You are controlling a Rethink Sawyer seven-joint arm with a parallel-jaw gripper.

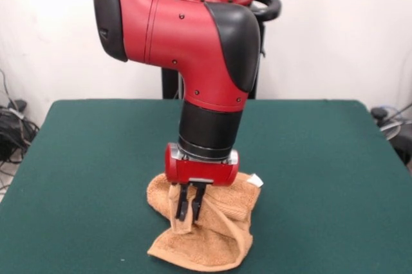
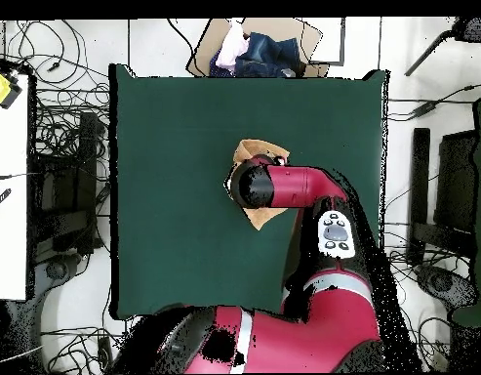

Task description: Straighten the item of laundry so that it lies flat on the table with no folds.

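Fingers (image 1: 191, 204) narrowed, pinching a raised fold of the rumpled orange towel (image 1: 212, 235); towel bunched beneath them on green table (image 1: 77, 158)

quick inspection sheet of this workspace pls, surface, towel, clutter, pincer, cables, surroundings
surface: dark green table, bare apart from the towel.
job's things: orange-tan towel crumpled with folds, not flat; small white tag at its far edge.
clutter: nothing seen on the table.
grippers: pincer down on the towel, fingers close together, pinching a raised fold.
cables: loose tangles on the floor along both long sides of the table, none on the felt.
surroundings: cardboard box of clothes beyond one table end; white wall behind the robot.
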